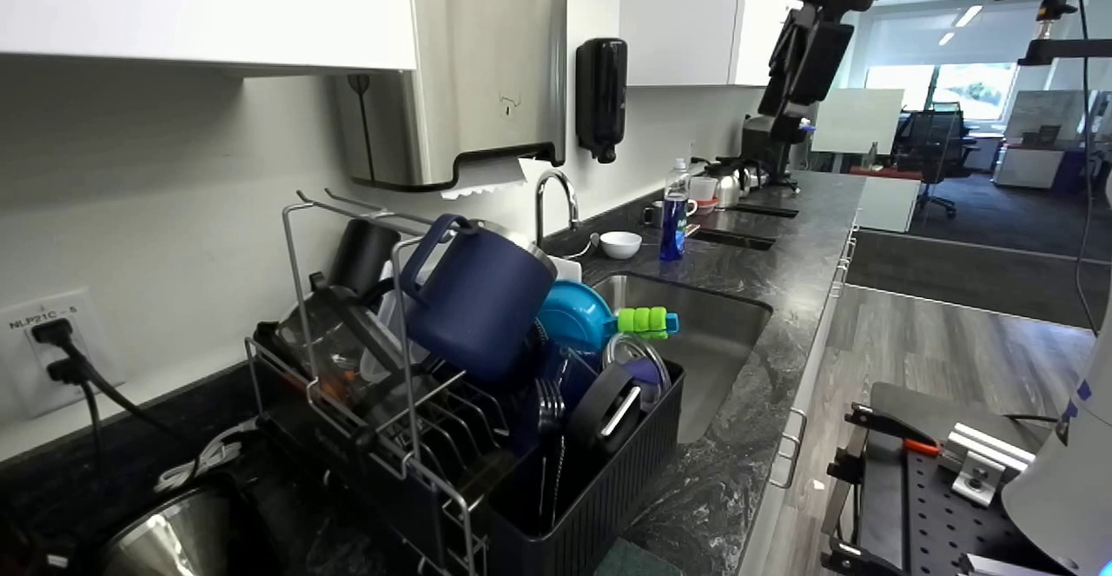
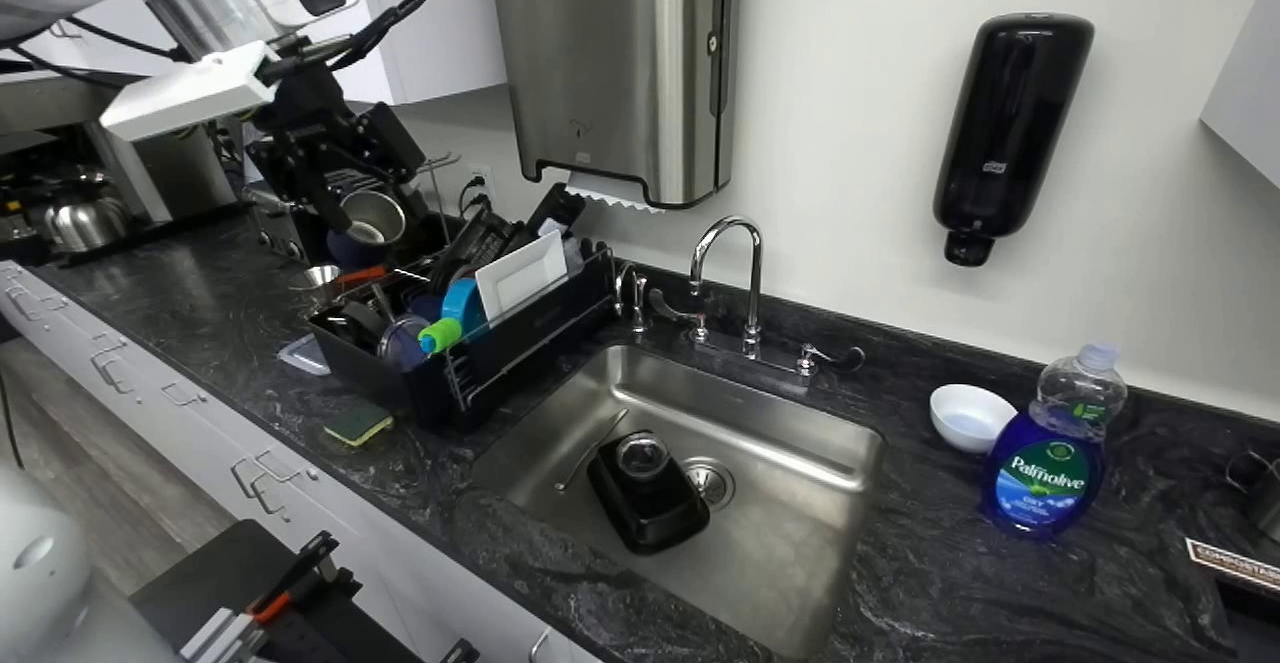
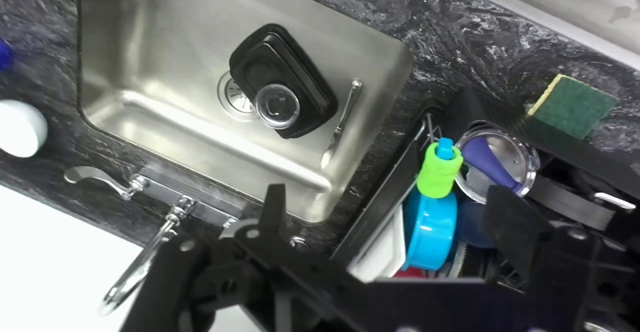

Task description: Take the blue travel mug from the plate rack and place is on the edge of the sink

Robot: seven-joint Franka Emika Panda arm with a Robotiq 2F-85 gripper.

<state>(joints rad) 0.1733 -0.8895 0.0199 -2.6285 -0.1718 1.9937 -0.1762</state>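
Observation:
The blue travel mug [image 1: 486, 307] lies tilted on top of the crowded plate rack [image 1: 599, 472], with its handle up and its silver rim facing the sink [image 1: 717, 333]. In an exterior view, the mug [image 2: 350, 248] shows at the rack's far end, partly behind the gripper. My gripper [image 1: 782, 120] is high above the counter, apart from the mug. It appears open and empty [image 2: 368, 188]. In the wrist view, the gripper's fingers [image 3: 387, 192] are wide apart over the sink's corner and the rack [image 3: 382, 202]. I cannot make out the mug there.
A turquoise item with a green grip [image 3: 432, 227], a white dish [image 2: 522, 271] and cutlery crowd the rack. A black container [image 2: 650, 503] lies in the sink. The faucet [image 2: 750, 273], a white bowl [image 2: 970, 418], a soap bottle [image 2: 1050, 453] and a sponge [image 2: 358, 423] surround it. A towel dispenser [image 1: 495, 63] hangs above.

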